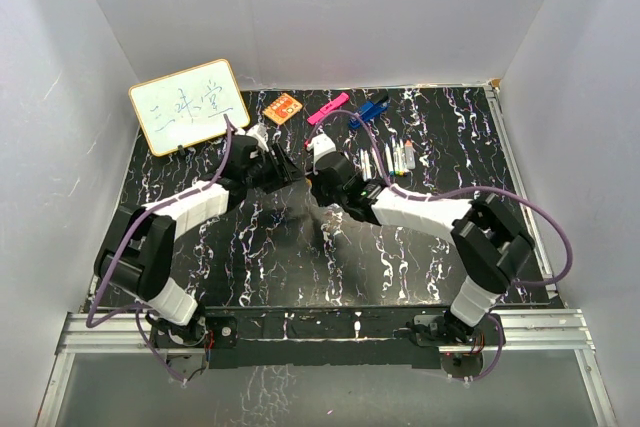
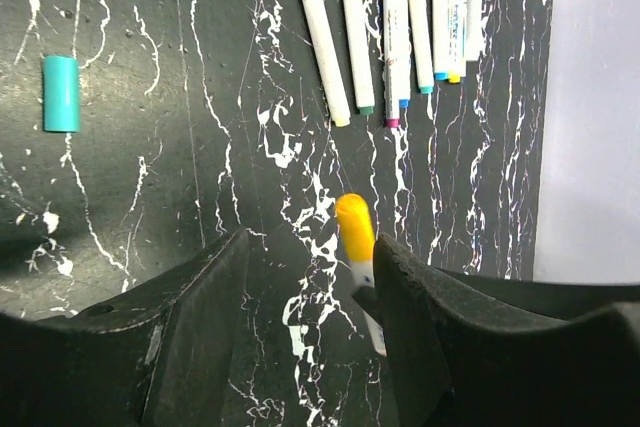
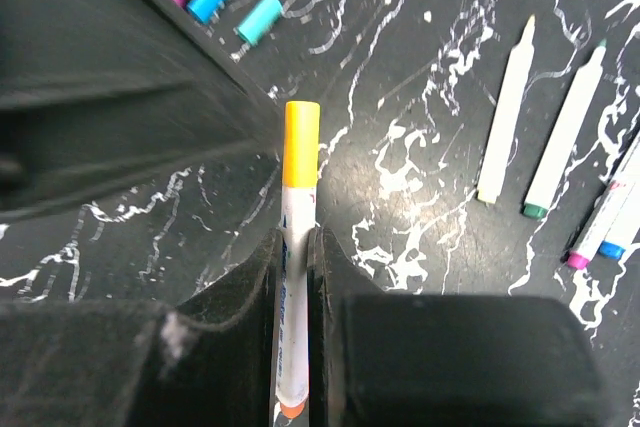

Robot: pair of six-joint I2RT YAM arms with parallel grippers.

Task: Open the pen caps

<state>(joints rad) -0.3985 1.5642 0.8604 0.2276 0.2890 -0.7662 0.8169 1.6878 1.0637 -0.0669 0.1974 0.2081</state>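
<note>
Right pincer [image 3: 297,242] is gripping my thin white marker [image 3: 290,347]; left pincer [image 2: 312,242] is gaping near its yellow plastic cap [image 3: 301,142].

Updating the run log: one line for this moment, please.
right gripper: shut on white pen | yellow cap: still on | left gripper: open, at cap

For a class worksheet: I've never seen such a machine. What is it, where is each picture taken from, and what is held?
Two robot arms stand at a marbled black table. One picture looks down from above; the other two come from cameras on the wrists. The right end effector is shut on a white pen with a yellow cap. The left end effector is open near that cap. Nearby lie uncapped pens and a loose teal cap.
</note>
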